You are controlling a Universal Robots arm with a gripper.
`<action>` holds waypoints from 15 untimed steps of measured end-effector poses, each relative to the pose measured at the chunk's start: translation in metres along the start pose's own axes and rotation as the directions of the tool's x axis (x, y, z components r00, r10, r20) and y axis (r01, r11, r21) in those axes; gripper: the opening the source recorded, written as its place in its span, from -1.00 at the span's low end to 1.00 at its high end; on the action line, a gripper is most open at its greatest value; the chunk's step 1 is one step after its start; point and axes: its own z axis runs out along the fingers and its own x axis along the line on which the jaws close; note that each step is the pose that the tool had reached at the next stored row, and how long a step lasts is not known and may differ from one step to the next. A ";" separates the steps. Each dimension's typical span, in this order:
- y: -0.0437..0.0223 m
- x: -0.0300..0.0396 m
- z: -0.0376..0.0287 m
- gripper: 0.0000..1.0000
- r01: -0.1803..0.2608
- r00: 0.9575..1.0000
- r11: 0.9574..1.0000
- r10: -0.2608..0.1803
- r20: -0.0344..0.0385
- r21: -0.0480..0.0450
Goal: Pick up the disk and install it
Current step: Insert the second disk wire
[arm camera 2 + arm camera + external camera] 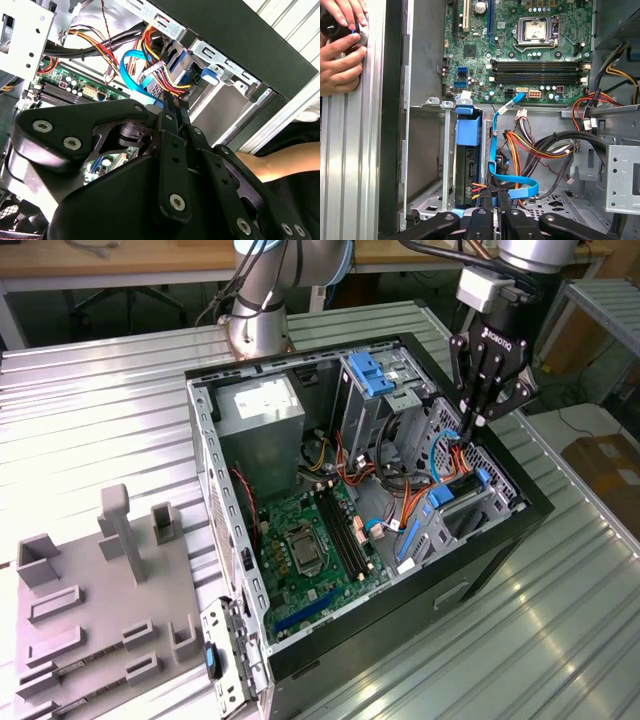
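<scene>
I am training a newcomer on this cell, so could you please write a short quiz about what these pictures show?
1. True or false: the disk lies outside the computer case.
2. The gripper is nearest to: A the disk's bay; B the power supply; C the grey tray.
3. What colour is the flat cable looping beside the disk?
Key: 1 false, it stands in its bay inside the case; 2 A; 3 blue.
</scene>
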 end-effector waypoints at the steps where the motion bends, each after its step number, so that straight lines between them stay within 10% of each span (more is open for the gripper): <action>1: 0.0000 0.0000 0.0000 -0.68 0.000 1.000 1.000 0.000 0.000 0.000; 7: 0.0000 0.0001 0.0002 -0.29 0.000 1.000 1.000 0.000 0.000 0.000; 15: -0.0001 -0.0021 0.0053 -0.29 0.003 1.000 1.000 -0.003 -0.006 0.000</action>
